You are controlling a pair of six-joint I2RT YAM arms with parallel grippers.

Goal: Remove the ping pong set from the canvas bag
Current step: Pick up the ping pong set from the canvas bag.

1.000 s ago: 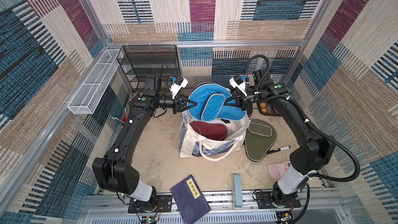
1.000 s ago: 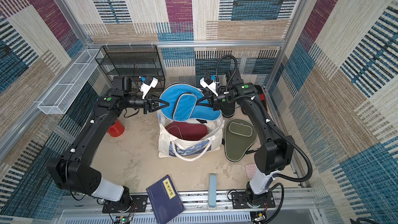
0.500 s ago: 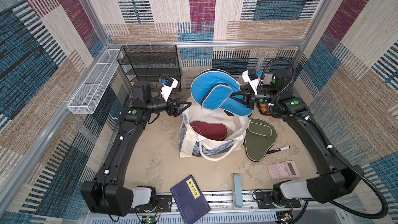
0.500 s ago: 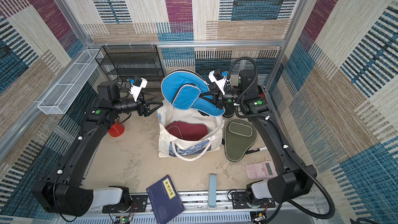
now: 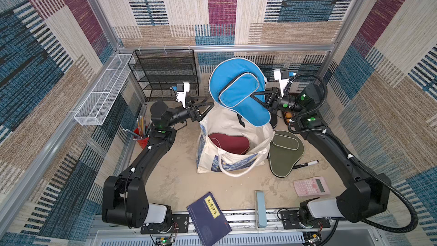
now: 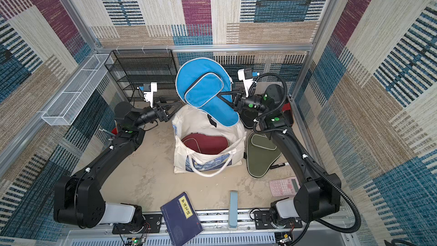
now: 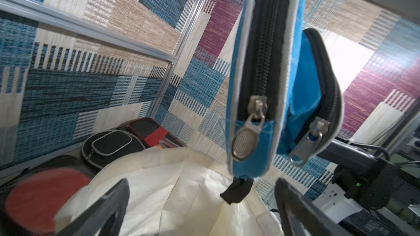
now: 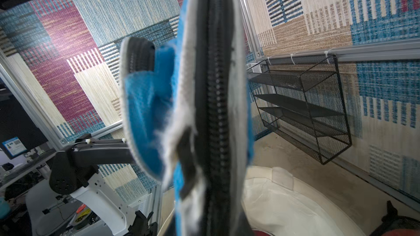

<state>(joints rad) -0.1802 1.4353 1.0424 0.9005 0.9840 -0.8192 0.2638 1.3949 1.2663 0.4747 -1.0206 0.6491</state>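
Note:
The blue paddle cover of the ping pong set hangs above the canvas bag. My right gripper is shut on its edge. In the right wrist view the blue cover hides the fingers. My left gripper stands open by the bag's far-left rim, holding nothing. A maroon cover lies inside the bag. An olive cover lies on the table right of it. A black cover and a black case with a red band sit behind.
A black mesh shelf and a white wire basket line the back left. A red pen cup stands by the left arm. A marker, a pink calculator, a pale box and a blue book lie in front.
My left gripper let go of the blue cover, opened and rose a little. My right gripper lifted the cover higher, clear of the bag.

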